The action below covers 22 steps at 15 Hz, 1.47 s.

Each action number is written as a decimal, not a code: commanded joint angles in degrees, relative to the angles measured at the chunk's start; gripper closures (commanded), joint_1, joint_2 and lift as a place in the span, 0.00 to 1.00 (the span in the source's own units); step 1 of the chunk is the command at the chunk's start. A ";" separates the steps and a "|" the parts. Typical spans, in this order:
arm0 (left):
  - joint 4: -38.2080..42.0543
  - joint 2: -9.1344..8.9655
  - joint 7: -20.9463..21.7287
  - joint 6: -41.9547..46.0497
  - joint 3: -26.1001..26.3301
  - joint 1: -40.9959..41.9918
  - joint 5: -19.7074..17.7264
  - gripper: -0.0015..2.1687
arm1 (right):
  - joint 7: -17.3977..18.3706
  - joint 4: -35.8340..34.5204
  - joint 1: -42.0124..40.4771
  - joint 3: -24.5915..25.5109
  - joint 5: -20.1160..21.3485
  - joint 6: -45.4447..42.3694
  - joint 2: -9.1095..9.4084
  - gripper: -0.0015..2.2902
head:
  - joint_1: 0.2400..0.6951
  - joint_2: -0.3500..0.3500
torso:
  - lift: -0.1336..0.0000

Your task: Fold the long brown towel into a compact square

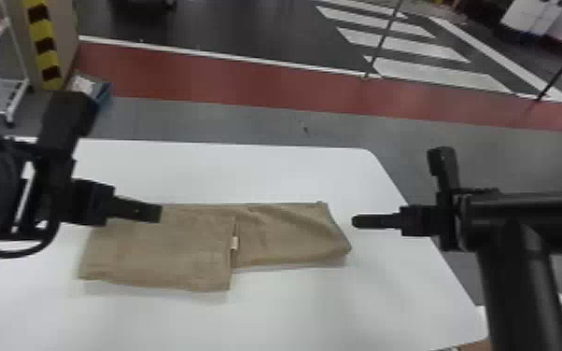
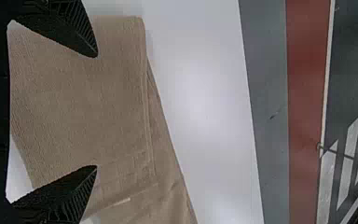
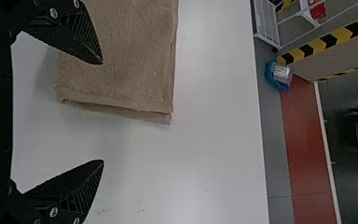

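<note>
A red floor lane (image 1: 228, 84), painted crosswalk (image 1: 401, 44) and striped hazard tape (image 1: 44, 45) suggest an industrial hall.

Left gripper (image 1: 155, 213), right gripper (image 1: 357, 221), jaws apart

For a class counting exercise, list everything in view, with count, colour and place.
Towel: one, brown, partly folded, on table
Tag: one, white, on towel
Table: one, white, under towel
Rack: one, white, far left
Warning tape: yellow-black, beside rack
Container: one, blue, on floor
Floor band: one, red, beyond table
Road stripes: several, white, beyond band
Left pincer: one, black, towel's left part
Right pincer: one, black, off towel's right end
</note>
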<state>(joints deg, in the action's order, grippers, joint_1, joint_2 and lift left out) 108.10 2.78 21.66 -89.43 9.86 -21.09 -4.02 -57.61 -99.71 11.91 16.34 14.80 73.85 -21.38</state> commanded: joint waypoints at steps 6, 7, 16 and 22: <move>0.53 4.51 3.22 3.69 -17.69 5.71 -1.52 0.01 | 8.92 -12.97 -0.22 -6.67 -3.20 15.76 14.35 0.04 | 1.00 0.29 | 0.10; 0.53 5.04 3.48 4.04 -18.65 6.24 -1.95 0.01 | 9.79 -13.58 -0.22 -7.29 -3.20 15.94 16.20 0.04 | 1.00 0.39 | 0.10; 0.45 6.36 5.94 8.08 -21.99 8.78 -1.95 0.01 | 15.95 -8.75 2.86 -13.97 0.14 16.23 21.43 0.09 | 1.00 0.63 | 0.10; 0.01 6.80 6.12 9.14 -22.34 8.78 -1.95 0.01 | 17.27 -3.74 4.09 -16.69 0.58 16.23 21.43 0.10 | 1.00 0.67 | 0.10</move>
<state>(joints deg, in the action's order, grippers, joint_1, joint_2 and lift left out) 108.21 9.55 27.77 -80.55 -12.47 -12.30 -5.98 -40.33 -104.25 15.62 0.00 15.52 89.96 0.00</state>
